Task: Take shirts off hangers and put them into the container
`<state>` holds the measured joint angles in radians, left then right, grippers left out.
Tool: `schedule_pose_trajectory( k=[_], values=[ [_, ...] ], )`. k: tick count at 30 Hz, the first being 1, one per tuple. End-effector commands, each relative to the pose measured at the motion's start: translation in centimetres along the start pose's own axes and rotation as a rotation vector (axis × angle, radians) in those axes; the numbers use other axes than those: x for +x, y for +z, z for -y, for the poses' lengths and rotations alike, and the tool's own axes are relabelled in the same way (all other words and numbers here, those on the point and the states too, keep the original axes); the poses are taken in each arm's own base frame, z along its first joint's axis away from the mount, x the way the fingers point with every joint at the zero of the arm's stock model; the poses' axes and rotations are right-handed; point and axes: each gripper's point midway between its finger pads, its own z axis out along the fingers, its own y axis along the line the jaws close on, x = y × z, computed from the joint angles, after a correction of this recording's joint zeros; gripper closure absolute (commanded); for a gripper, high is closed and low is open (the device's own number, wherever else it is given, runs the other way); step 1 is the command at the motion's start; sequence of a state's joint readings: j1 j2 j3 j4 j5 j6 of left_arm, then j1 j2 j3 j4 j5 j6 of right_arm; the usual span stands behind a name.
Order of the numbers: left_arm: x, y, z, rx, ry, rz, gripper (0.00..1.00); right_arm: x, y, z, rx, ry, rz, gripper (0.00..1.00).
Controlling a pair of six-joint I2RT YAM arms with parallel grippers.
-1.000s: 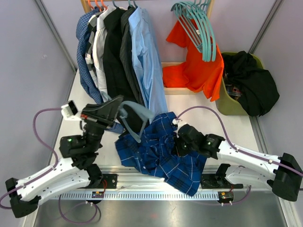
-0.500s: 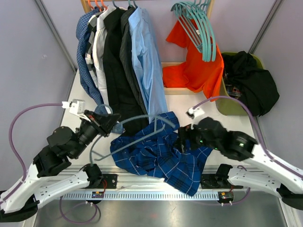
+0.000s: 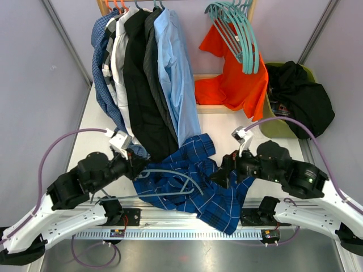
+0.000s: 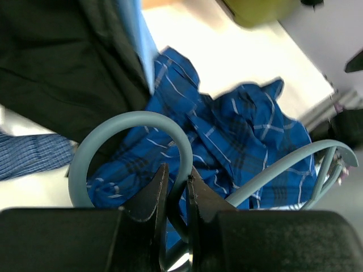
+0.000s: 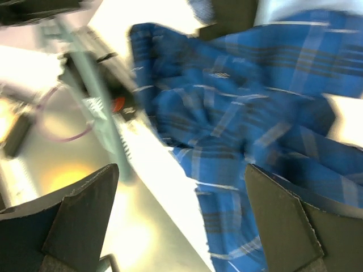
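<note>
From above, my left gripper [image 3: 134, 165] is clamped on the hook end of a teal hanger [image 3: 170, 182]. The hanger lies tilted across the dark blue check shirt [image 3: 195, 170], which is heaped on the table [image 3: 224, 122] between my two arms. My right gripper [image 3: 222, 174] sits at that shirt's right edge. The olive container [image 3: 272, 129] stands at the far right, well apart from the heap, with a black shirt [image 3: 298, 99] draped over its rim. At the back left the hanging shirts [image 3: 142, 73] are on their rail, and beside them are an orange garment [image 3: 232, 85] and a bunch of empty hangers [image 3: 241, 34]. Through my left wrist camera, my two fingers [image 4: 152, 195] are pinched tight on the base of the hanger's curved hook. The check shirt is spread just beyond them, and a corner of the container shows at the top edge. Through my right wrist camera, my fingers [image 5: 79, 218] stand wide apart with nothing between them. The check shirt lies below and ahead of them, and the hanger is a blurred bar to the left.
</note>
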<state>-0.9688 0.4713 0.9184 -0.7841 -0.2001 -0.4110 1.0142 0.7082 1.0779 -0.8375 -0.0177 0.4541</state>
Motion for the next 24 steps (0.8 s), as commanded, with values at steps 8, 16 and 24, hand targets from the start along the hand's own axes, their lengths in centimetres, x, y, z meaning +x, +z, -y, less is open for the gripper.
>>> schedule_pose_trajectory(
  k=[8, 16, 24],
  values=[
    [-1.0, 3.5, 4.6, 0.208, 0.036, 0.019, 1.0, 1.6, 4.2, -8.5, -0.414, 0.007, -0.046, 0.01],
    [-1.6, 4.2, 4.8, 0.203, 0.049, 0.03, 1.0, 5.1, 5.8, -11.1, -0.473, -0.005, -0.158, 0.37],
    [-2.5, 3.3, 3.9, 0.158, 0.067, 0.047, 1.0, 4.9, 5.0, -10.7, -0.438, 0.005, -0.135, 1.0]
  ],
)
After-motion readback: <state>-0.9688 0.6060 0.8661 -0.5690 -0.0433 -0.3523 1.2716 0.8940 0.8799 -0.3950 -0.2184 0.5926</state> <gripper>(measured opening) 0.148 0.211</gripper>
